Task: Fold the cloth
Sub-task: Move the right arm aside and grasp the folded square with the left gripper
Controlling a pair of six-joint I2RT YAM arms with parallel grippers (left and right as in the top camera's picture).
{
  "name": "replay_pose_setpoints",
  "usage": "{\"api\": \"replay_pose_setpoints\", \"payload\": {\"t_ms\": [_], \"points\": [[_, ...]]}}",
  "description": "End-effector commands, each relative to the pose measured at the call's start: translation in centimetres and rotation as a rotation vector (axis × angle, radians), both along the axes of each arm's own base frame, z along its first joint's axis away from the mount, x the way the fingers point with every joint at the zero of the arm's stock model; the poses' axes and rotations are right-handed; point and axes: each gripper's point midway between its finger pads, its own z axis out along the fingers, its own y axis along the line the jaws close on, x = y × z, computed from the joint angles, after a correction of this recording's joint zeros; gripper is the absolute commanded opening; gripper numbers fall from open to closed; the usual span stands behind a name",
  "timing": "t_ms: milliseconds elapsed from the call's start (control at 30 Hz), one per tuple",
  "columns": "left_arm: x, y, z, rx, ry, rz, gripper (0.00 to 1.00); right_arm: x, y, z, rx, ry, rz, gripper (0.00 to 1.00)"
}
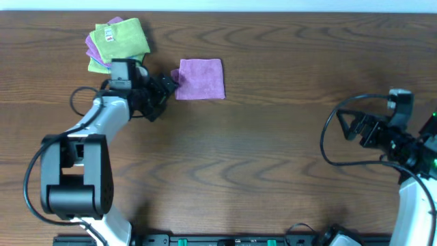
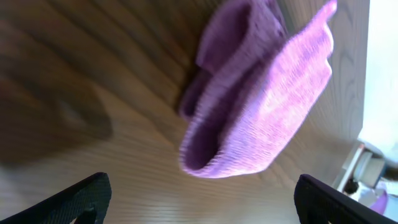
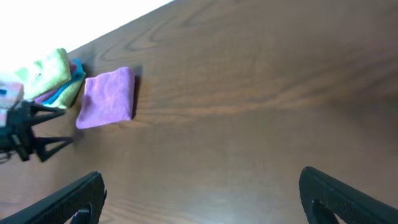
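Item one, the purple cloth point(image 1: 199, 78): it lies in the upper middle of the overhead frame on the wooden table point(image 1: 273, 178), doubled into a neat near-square. The left wrist view, slightly blurred, shows a rounded fold edge facing the camera with layers above it. Item two, the left gripper point(image 1: 169, 83): it sits at the cloth's left edge, touching or just beside the near corner; from above I cannot tell which. Its fingers point(image 2: 93, 194) stand spread wide at the bottom corners of the wrist view with nothing between them, and the cloth lies ahead of the tips, not in them. I judge it is placed there either to leave a finished fold or to take that edge for another. Item three, the right gripper point(image 3: 200, 186): it is at the far right of the overhead frame, well apart from the cloth. Its fingers are likewise spread and empty, presumably set back so as not to crowd the working arm. Item four, a stack of cloths point(image 1: 117, 42): green on top, purple and blue beneath, upper left, near the left arm. It is likely a pile of finished or waiting pieces.
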Motion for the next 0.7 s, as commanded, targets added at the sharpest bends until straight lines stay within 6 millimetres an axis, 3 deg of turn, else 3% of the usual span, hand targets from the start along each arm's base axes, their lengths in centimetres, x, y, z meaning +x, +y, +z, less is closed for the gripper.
{"api": "replay_pose_setpoints", "payload": {"t_ms": [0,333,400,533,667], "points": [[-0.1,-1.4,-1.7,-0.027,0.053,0.023,0.95,-0.4,0.6,0.2,0.062,0.001,0.001,0.99],[1.3,-3.0,-4.7,-0.056,0.056,0.050,0.95,-0.4,0.5,0.1,0.059,0.006,-0.005,0.99],[1.5,-2.9,-5.4,-0.047,0.065,0.068,1.00,-0.4,0.5,0.1,0.059,0.006,-0.005,0.99],[1.5,-2.5,-6.4,-0.005,0.070,0.088,0.85,-0.4,0.5,0.1,0.059,0.006,-0.005,0.99],[1.7,-2.3,-6.8,0.042,0.062,0.107,0.50,-0.4,0.5,0.1,0.059,0.006,-0.005,0.99]]}}
